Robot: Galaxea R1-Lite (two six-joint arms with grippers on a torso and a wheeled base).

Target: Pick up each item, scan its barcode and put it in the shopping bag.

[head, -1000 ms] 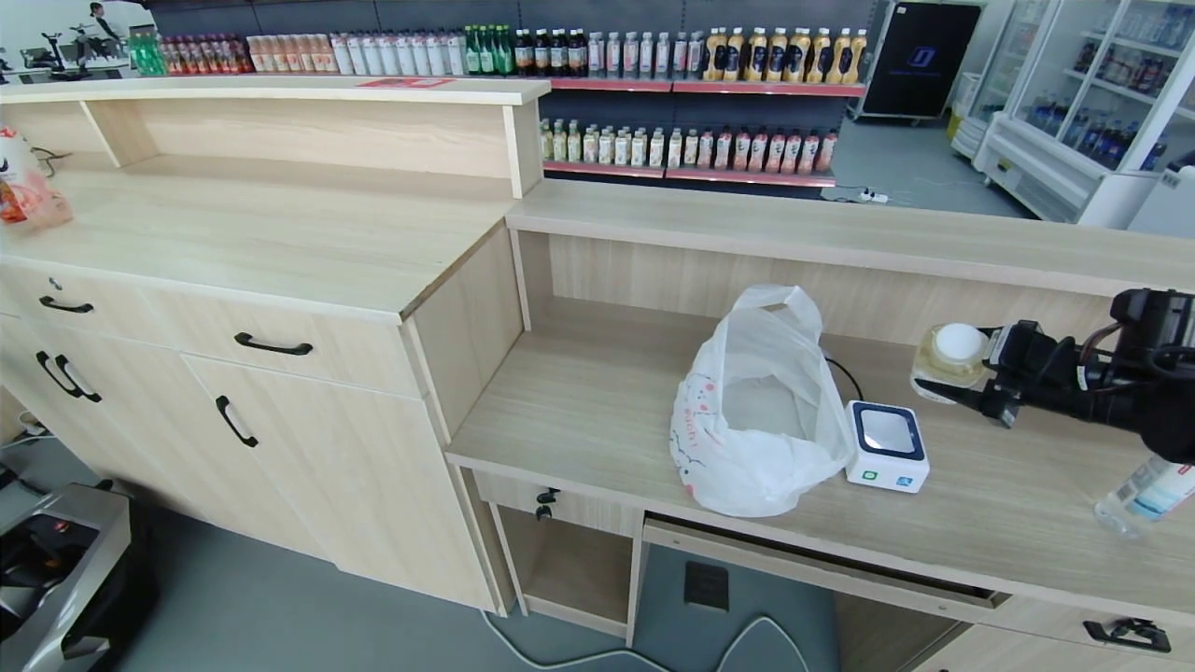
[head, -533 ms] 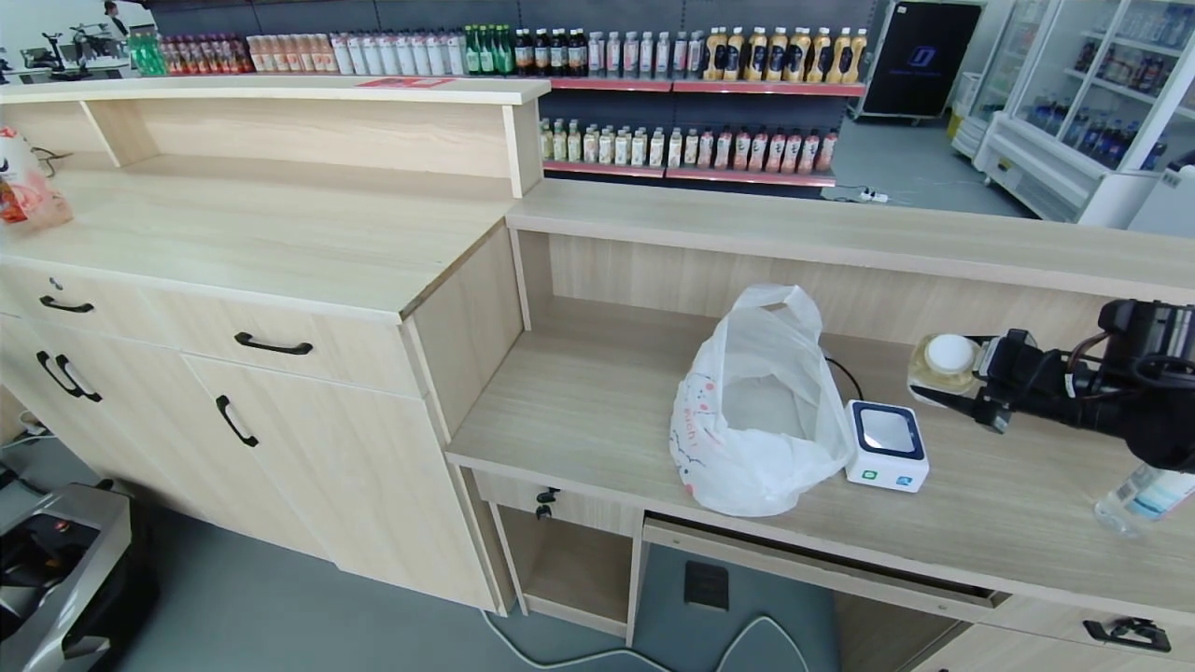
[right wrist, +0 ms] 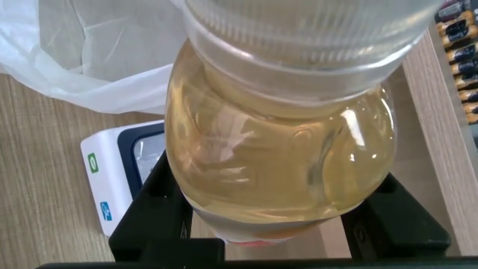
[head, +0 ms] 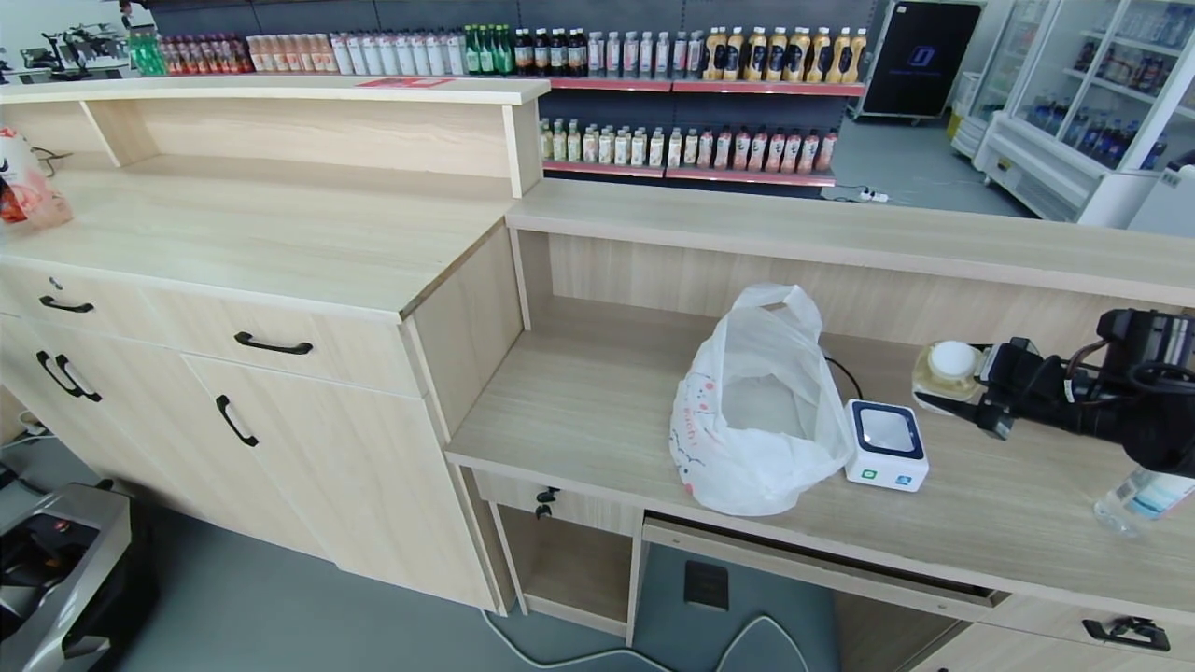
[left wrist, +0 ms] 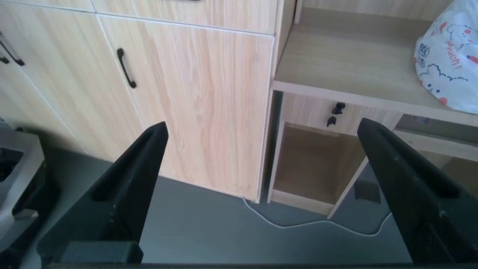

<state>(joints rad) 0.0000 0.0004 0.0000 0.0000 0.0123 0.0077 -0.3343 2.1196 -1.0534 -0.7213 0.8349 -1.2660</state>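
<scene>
Pale wood-grain checkout counter (head: 597,411) holds a soft, crinkly white shopping bag (head: 756,420), mouth open, just beside a boxy scanner (head: 887,446). The right gripper (head: 945,390) clamps a rounded clear bottle (head: 950,366) of amber liquid above the counter, near the scanner. It probably handles as heavy, rigid and slippery, so it is best gripped round the belly. The left gripper (left wrist: 261,131) hangs empty, fingers spread.

The counter (head: 579,401) is faced in pale wood-grain board, matt and smooth. The bag (head: 756,411) is made of thin, translucent white plastic, crinkled and faintly shiny. The scanner (head: 887,446) is cased in glossy white plastic, and a dark, reflective window is set in its top. The bottle (right wrist: 276,149) is seen to be clear, smooth and glossy. The right pincer (head: 945,387) and the left pincer (left wrist: 261,187) are finished in matt black. Smooth black handles (head: 273,346) are fitted to the wood-grain cabinet doors (head: 355,467).
</scene>
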